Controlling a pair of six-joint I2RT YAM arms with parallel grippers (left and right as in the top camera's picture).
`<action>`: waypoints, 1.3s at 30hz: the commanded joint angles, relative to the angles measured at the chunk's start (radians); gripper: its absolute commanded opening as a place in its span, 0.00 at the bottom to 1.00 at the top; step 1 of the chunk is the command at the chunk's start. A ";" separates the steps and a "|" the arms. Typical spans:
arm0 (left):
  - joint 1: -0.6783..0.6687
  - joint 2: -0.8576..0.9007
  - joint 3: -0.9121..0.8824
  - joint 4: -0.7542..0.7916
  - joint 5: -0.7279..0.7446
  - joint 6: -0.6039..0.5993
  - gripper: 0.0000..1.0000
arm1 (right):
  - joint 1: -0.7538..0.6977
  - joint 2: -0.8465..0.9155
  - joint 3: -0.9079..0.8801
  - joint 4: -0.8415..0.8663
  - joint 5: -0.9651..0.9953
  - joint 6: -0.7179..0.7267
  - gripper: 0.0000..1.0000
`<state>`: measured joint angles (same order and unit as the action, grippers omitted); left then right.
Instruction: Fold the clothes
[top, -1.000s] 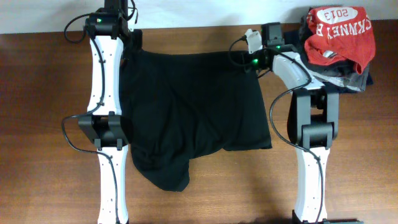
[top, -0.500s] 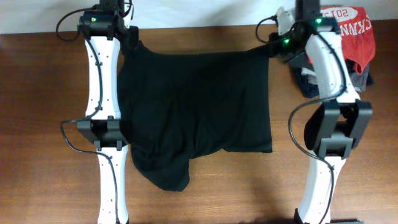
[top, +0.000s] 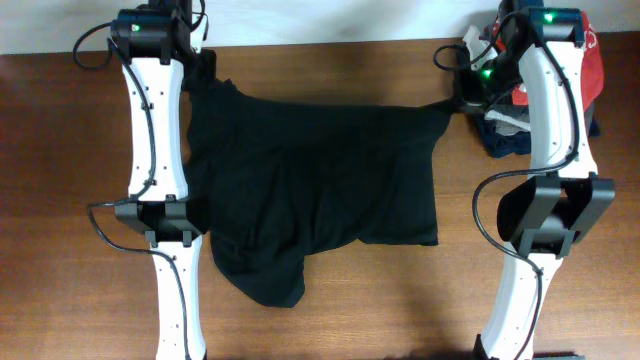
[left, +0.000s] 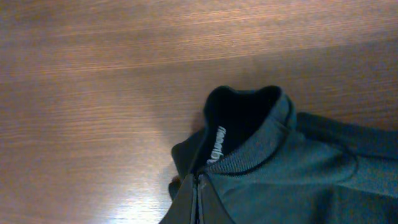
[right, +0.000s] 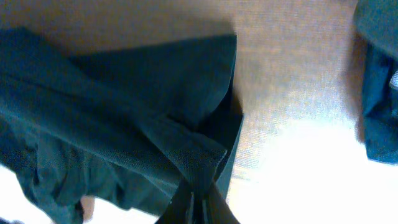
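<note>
Both arms (top: 152, 110) outstretched, black shirt (top: 320, 180) (far edge taut) in fingers (right: 221, 210).

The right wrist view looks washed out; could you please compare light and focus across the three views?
Overhead: evenly lit and sharp, though the black shirt is too dark to show folds well. Left wrist: crisp on the collar, mild glare on the table. Right wrist: soft, fabric blurred, table glare blown out at lower right.

The black shirt (top: 315, 190) lies spread across the wooden table, lower hem rumpled.
</note>
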<state>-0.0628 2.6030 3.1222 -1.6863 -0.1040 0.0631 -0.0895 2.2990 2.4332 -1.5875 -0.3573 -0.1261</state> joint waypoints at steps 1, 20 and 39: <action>0.004 -0.033 0.010 -0.002 0.077 -0.006 0.01 | -0.005 -0.023 0.025 -0.034 0.002 -0.028 0.04; 0.020 -0.034 -0.321 -0.002 0.055 0.006 0.01 | -0.019 -0.020 -0.177 0.003 0.048 -0.049 0.04; 0.008 -0.107 -0.393 -0.002 0.135 0.014 0.01 | -0.028 -0.019 -0.295 -0.012 0.043 -0.050 0.04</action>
<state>-0.0517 2.5225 2.7689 -1.6871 0.0166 0.0639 -0.1116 2.2990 2.1738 -1.5951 -0.3229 -0.1658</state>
